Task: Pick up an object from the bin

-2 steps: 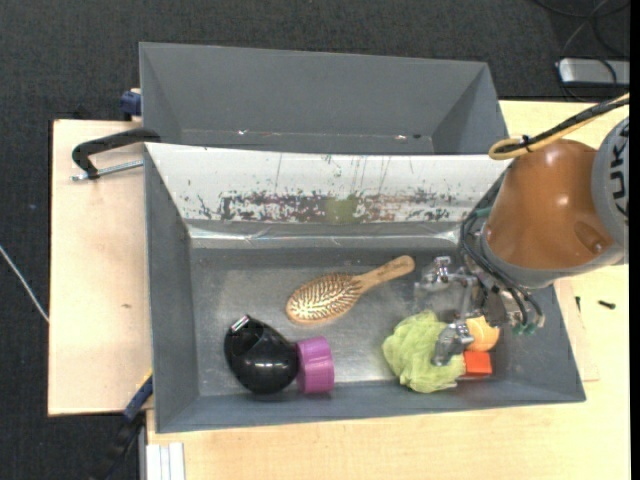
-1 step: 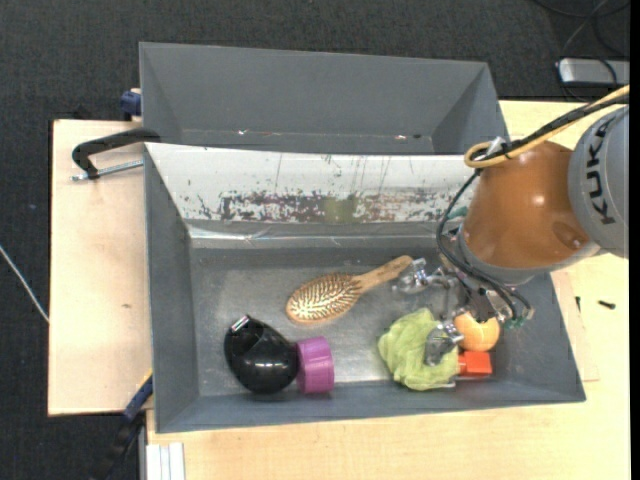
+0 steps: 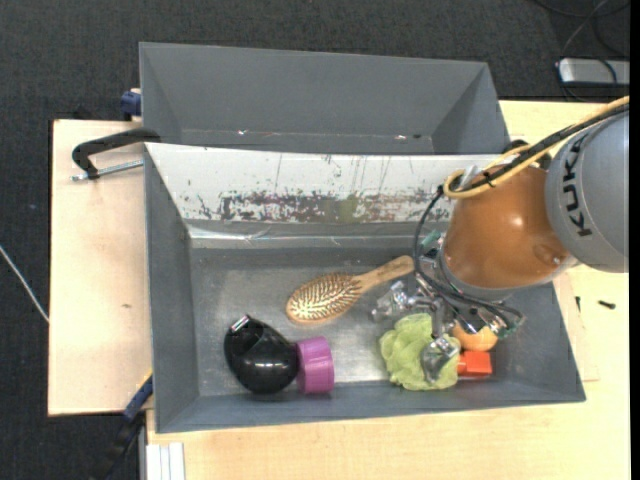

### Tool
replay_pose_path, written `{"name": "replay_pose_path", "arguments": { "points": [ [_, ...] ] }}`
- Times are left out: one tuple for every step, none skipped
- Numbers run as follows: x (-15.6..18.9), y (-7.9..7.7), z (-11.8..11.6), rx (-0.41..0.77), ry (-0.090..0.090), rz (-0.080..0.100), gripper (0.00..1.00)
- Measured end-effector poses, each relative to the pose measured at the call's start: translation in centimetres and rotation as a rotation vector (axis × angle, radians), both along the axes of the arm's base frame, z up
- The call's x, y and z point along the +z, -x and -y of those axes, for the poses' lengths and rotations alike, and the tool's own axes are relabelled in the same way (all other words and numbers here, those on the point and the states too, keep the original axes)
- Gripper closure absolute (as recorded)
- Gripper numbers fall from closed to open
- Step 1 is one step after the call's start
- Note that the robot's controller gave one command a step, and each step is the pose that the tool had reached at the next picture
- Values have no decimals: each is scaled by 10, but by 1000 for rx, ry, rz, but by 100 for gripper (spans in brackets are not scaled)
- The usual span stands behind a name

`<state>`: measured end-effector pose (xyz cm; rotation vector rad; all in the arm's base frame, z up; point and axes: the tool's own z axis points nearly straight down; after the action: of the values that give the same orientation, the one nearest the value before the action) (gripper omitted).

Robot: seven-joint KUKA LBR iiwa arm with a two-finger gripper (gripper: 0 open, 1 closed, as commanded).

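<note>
So far nothing looks lifted: everything lies on the floor of the grey metal bin (image 3: 168, 308), so I judge the pick itself not yet done. Taking the bin floor as a clock face, the gripper (image 3: 438, 346) is low at about 4 o'clock, right upon the crumpled yellow-green cloth (image 3: 403, 356). A small orange-red plastic piece (image 3: 476, 364) sits just beside it toward 3 o'clock. Whether the gripper is open or closed on the cloth I cannot tell, because its metal parts blend into the fabric. The cloth is the thing nearest to it.

The grey arm (image 3: 603, 193) comes in from 3 o'clock and bends steeply down, its glossy orange wrist cover (image 3: 498, 236) above the gripper. An oval wooden hairbrush (image 3: 325, 298) lies near the centre, its handle pointing to 2 o'clock, close to the gripper. At 7 o'clock a rounded black plastic object (image 3: 260, 358) touches a short purple cylinder (image 3: 317, 365), well apart from the gripper. What is left, by my reckoning, is a secure grip and the lift.
</note>
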<state>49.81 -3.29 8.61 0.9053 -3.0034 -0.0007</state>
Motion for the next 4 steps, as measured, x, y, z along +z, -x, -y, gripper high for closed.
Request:
{"name": "replay_pose_path", "arguments": {
  "points": [
    [-12,-5,-7,320,1,-6,100],
    [-12,-5,-7,320,1,-6,100],
    [-7,-4,-8,320,-1,-7,100],
    [14,-4,-9,320,-4,-2,100]
  ]
}}
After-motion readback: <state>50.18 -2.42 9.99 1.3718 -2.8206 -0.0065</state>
